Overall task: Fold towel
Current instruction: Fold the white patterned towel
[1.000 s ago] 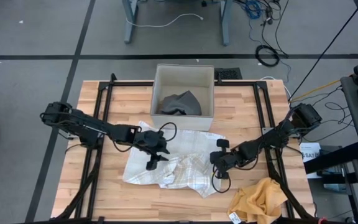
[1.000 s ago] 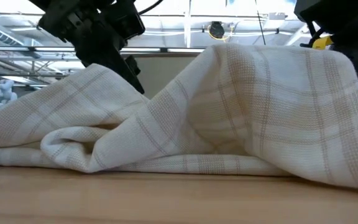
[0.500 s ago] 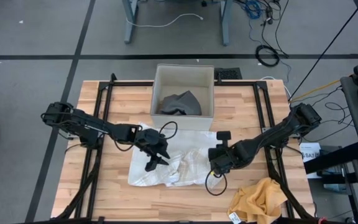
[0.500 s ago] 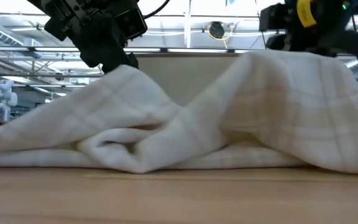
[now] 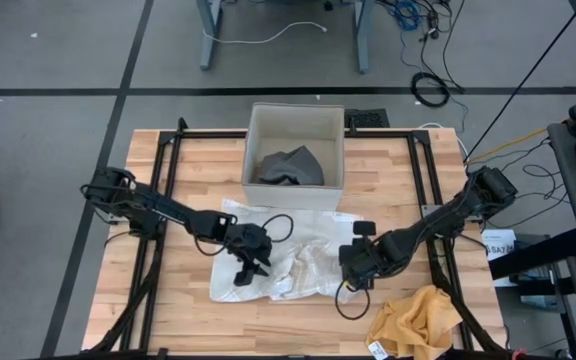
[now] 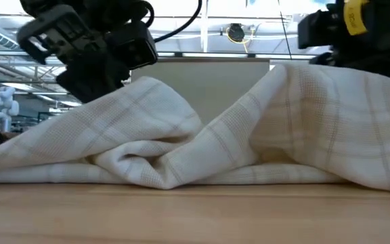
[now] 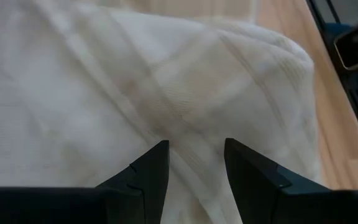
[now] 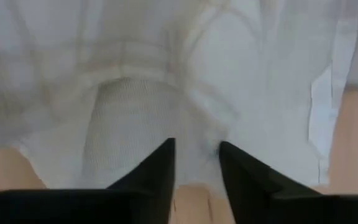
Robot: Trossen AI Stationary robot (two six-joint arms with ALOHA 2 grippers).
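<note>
A pale open box point(image 5: 294, 143) stood at the table's point(image 5: 158, 330) far edge, centred. Inside it lay one crumpled dark grey cloth point(image 5: 291, 166), bunched toward the near wall.

The towel point(image 5: 288, 262) lay just in front of the box, mid-table, between the two arms. It was off-white with a faint tan check. It was rumpled, not flat: from the low view two humps rose with a sagging fold between them, and loose rolled edges rested on the wood.

The left gripper point(image 5: 248, 268) sat low on the towel's left part, fingers point(image 7: 146, 176) parted a little with cloth showing in the gap, none clamped. The right gripper point(image 5: 353, 270) sat at the towel's right edge, fingers point(image 8: 155, 163) a narrow way apart over the cloth, gripping nothing that could be seen.

A mustard-yellow cloth point(image 5: 415, 318) lay crumpled at the table's near right corner, apart from the towel.
</note>
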